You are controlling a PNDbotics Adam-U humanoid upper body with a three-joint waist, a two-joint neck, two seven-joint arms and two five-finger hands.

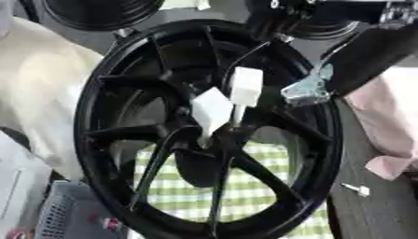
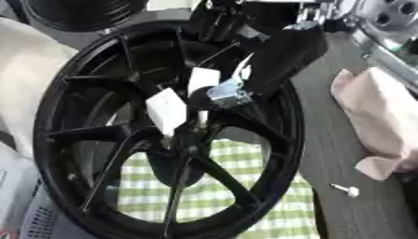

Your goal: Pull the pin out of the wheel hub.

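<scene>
The big black metal wheel with thin spokes (image 1: 204, 130) lies flat, very near the camera. I think it lies this way so its middle faces up and is easy to reach.

Two white block-shaped pieces stick out of the middle of the wheel. The upper white block (image 2: 204, 81) has a thin stalk going down into the hub, so it looks like the pin to pull. The lower white block (image 2: 166, 111) sits just beside it, tilted.

The robot's right hand (image 2: 231, 93) comes in from the top right on a black arm. Its shiny silver part is just beside the upper white block, on the block's right side, maybe touching it. The hand is spread, not pinching.

A small white pin (image 1: 356, 189) lies alone on the grey table (image 1: 367, 214), well apart from the wheel. It looks like one that is already out.
</scene>
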